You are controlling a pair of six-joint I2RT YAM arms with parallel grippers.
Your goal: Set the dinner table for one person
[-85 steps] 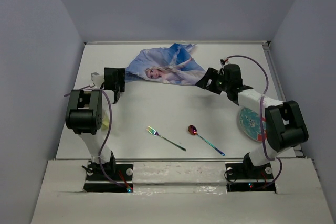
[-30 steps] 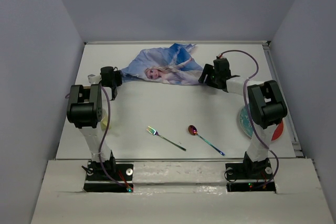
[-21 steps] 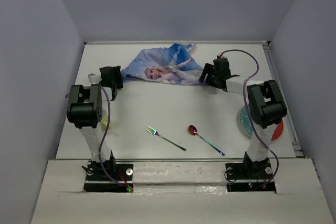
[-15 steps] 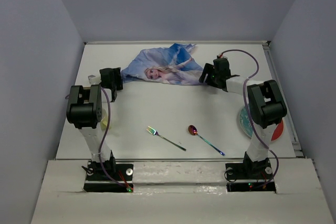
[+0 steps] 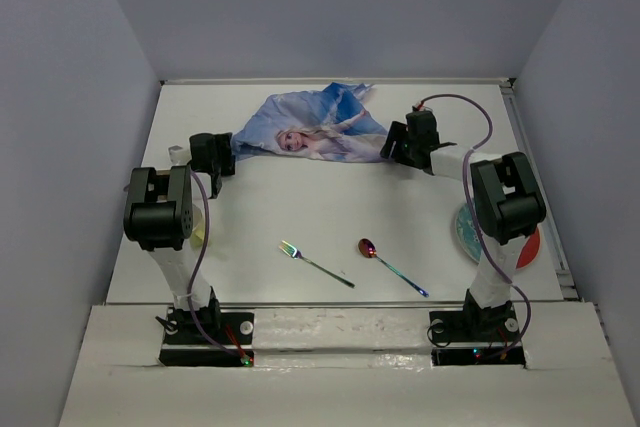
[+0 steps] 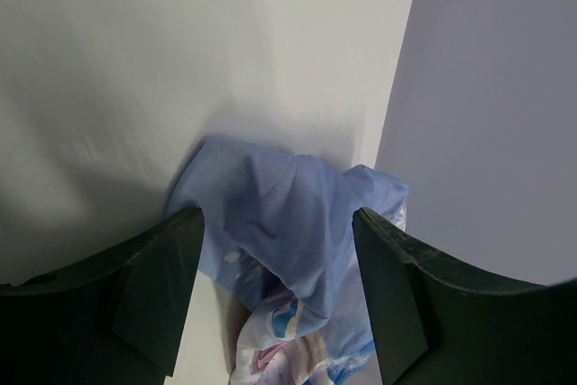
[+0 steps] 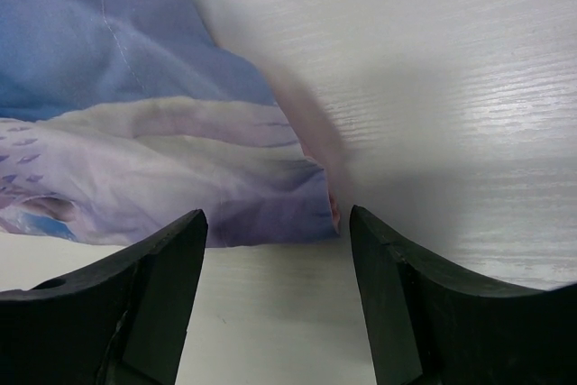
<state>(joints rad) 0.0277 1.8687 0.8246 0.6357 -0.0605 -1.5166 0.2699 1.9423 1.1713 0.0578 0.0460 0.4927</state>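
Note:
The off-white dinner table (image 5: 300,212) carries a crumpled blue princess placemat (image 5: 312,133) at the back. My left gripper (image 5: 222,149) is open at the mat's left corner; in the left wrist view that blue corner (image 6: 279,214) lies between the open jaws. My right gripper (image 5: 392,147) is open at the mat's right corner; in the right wrist view the folded corner (image 7: 270,200) lies just ahead of the jaws on the tabletop (image 7: 433,69). A fork (image 5: 315,263) and a spoon (image 5: 392,266) lie near the front.
A teal plate (image 5: 474,234) over a red one (image 5: 528,247) sits at the right edge, partly behind the right arm. A pale yellow object (image 5: 200,227) shows behind the left arm. Grey walls enclose the table on three sides.
Since 2.8 s ago the right arm has stretched forward, bringing its gripper down at the mat's right corner. In the last second both grippers shifted slightly.

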